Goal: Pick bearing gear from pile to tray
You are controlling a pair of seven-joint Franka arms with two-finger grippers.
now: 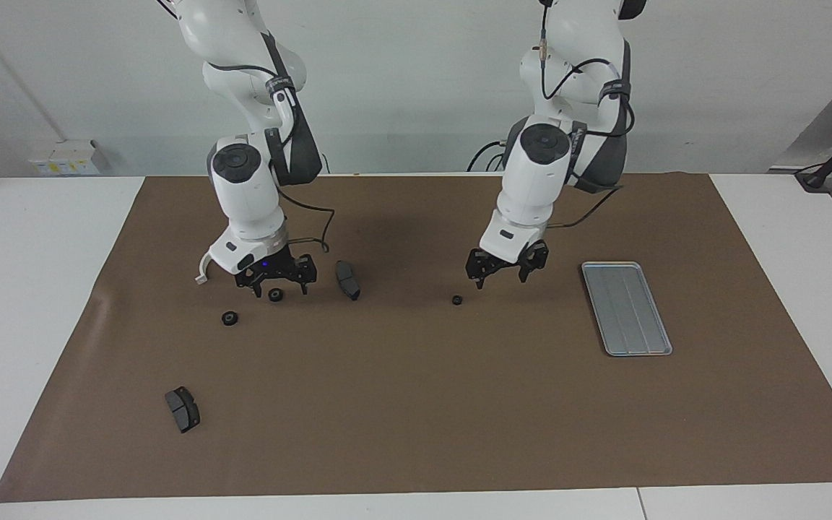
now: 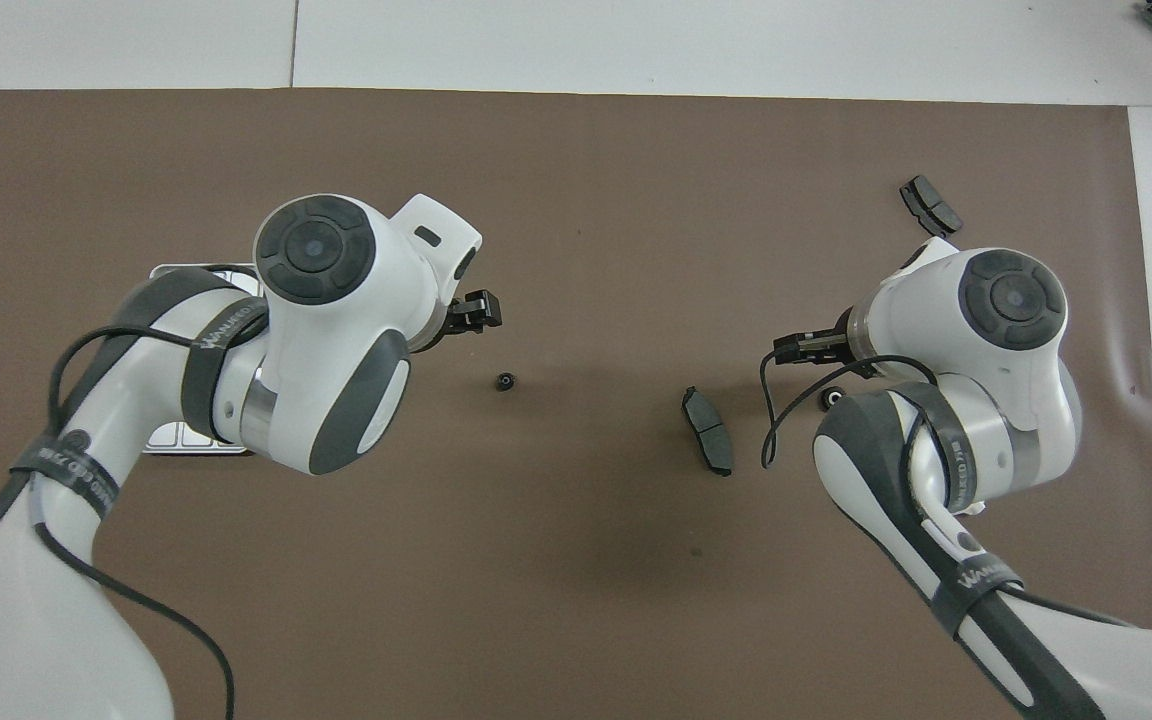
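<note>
I have the right pincer (image 1: 276, 283) above the counter (image 1: 416, 404), fingers spread, with one black ring (image 1: 276, 295) lying on the mat below the fingertips; they do not touch it, and nothing is lifted. A second ring (image 1: 229, 318) lies on the mat just beside this pincer. One grey pad (image 1: 348, 279) lies near it toward the left pincer, and another pad (image 1: 182, 409) lies well apart.

The left pincer (image 1: 506, 269) hangs open and empty, with a third ring (image 1: 457, 300) just beside its fingertips. The tray (image 1: 626, 308) lies near this pincer, toward the left arm's end, and holds no parts.

Handling notes, as I judge them:
- The rings look small, rigid and light. They should not deform under grip.
- Being round and low, a ring may roll or skid out if pinched off-centre.
- I would close across the outer rim, fingertips at mat level, centred on the bore.
- The tray rim is raised, so release should come from above it.
</note>
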